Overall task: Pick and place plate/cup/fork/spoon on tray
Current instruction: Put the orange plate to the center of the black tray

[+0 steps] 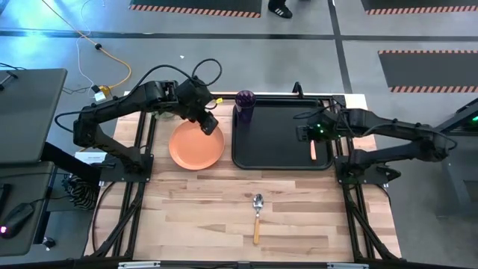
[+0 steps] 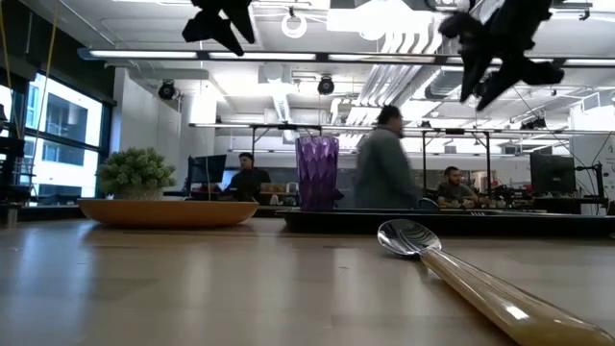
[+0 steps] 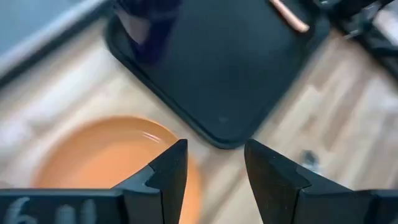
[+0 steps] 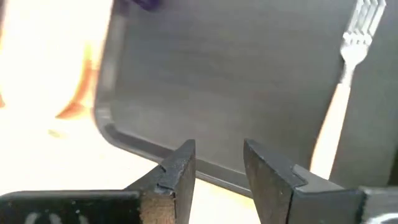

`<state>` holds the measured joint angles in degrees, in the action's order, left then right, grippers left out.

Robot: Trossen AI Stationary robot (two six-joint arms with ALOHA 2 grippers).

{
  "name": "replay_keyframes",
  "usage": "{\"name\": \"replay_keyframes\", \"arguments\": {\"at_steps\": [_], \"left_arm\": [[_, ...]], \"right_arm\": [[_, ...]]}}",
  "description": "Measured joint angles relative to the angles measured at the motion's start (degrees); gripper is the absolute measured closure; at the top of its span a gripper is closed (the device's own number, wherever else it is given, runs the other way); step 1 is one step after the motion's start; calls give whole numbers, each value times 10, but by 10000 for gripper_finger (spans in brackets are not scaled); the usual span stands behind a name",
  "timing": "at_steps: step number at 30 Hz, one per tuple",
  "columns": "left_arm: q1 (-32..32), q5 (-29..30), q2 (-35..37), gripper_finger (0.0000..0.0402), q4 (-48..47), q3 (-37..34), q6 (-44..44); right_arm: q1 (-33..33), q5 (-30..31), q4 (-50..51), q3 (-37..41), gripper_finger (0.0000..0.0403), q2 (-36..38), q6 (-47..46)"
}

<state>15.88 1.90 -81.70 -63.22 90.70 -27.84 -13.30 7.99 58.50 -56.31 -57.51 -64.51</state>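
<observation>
left end effector open above unmarked plate.

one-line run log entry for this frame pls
on tray: cup, fork | off: plate, spoon | left end effector open over plate | right end effector open, empty

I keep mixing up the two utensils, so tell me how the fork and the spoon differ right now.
The fork lies inside the black tray, near its right edge; the spoon lies on the bare wooden table, in front of the tray. The fork's handle is orange-pink; the spoon's is yellowish-tan. The fork ends in tines, the spoon in a rounded bowl. Both lie flat, have silver metal heads, and neither is held.
</observation>
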Motion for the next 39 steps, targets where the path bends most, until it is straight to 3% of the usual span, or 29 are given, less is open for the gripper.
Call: {"name": "replay_keyframes", "arguments": {"at_steps": [5, 10, 19, 29, 39], "left_arm": [[-44, -21, 0, 254, 1, 0, -81], [-105, 8, 0, 258, 1, 0, -136], [-187, 92, 0, 259, 1, 0, -222], [-229, 132, -37, 259, -22, 0, -206], [-215, 155, -153, 259, -63, 0, -156]], "right_arm": [[34, 39, 2, -48, 277, -2, -12], [54, 64, 0, -79, 277, -2, -10], [59, 19, 0, -82, 277, -2, 33], [59, 4, 0, -82, 277, -2, 68], [59, 1, -1, -82, 277, -2, 80]]}}
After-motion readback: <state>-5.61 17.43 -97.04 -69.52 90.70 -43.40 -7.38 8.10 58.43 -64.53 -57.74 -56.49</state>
